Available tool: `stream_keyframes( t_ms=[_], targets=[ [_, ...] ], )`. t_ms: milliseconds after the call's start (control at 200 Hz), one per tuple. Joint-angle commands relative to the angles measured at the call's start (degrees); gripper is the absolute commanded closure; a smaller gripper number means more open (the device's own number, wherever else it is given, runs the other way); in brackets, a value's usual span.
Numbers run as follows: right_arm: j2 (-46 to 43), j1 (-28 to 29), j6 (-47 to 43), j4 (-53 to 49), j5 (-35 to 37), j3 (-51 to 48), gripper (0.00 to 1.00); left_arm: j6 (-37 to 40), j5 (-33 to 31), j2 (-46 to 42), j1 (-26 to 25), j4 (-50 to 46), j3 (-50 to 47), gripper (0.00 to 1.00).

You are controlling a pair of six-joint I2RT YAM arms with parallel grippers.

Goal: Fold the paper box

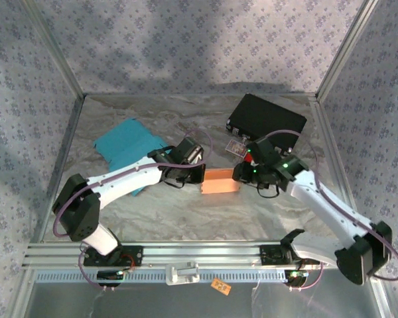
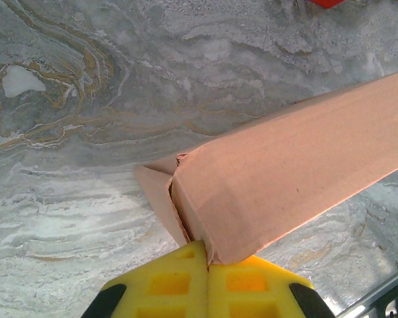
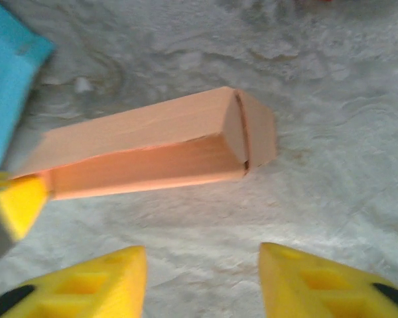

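The orange paper box (image 1: 220, 181) lies mid-table as a long sleeve, still open along one long side. My left gripper (image 1: 198, 173) is at its left end. In the left wrist view the yellow fingers (image 2: 179, 281) are pressed together on the edge of the paper box (image 2: 298, 172), where an end flap (image 2: 156, 189) sticks out to the side. My right gripper (image 1: 244, 173) is open just off the box's right end. In the right wrist view that gripper (image 3: 202, 255) stands wide apart over bare table, short of the paper box (image 3: 152, 142), whose end flap still sticks out.
A flat teal sheet (image 1: 126, 149) lies at the back left, and a black case (image 1: 266, 116) at the back right. A small red and white item (image 1: 235, 144) sits just behind the box. Metal frame posts and a front rail (image 1: 186, 252) bound the marbled surface.
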Motion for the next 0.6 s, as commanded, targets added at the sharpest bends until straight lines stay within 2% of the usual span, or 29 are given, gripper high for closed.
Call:
stream_keyframes(
  t_ms=[0, 165, 275, 445, 595],
  targets=[
    [-4.0, -3.3, 15.9, 2.3, -7.5, -1.5, 0.42, -0.9, -0.3, 0.0, -0.6, -2.7, -1.6, 0.98],
    [-5.1, -9.7, 32.2, 15.4, -13.3, -7.7, 0.27, -0.9, -0.3, 0.3, -1.0, -2.9, -1.2, 0.98],
    [-3.5, -11.9, 39.3, 20.5, -15.4, -10.7, 0.24, -1.0, -0.5, 0.3, -1.2, -3.2, -1.1, 0.97],
    [-0.7, -12.9, 41.2, 21.4, -17.6, -12.9, 0.24, -1.0, -0.5, 0.3, -1.1, -3.5, -1.0, 0.96],
    [0.3, -13.1, 40.2, 20.3, -18.7, -14.1, 0.28, -1.0, -0.5, 0.5, -1.3, -3.9, -0.5, 0.94]
  ],
)
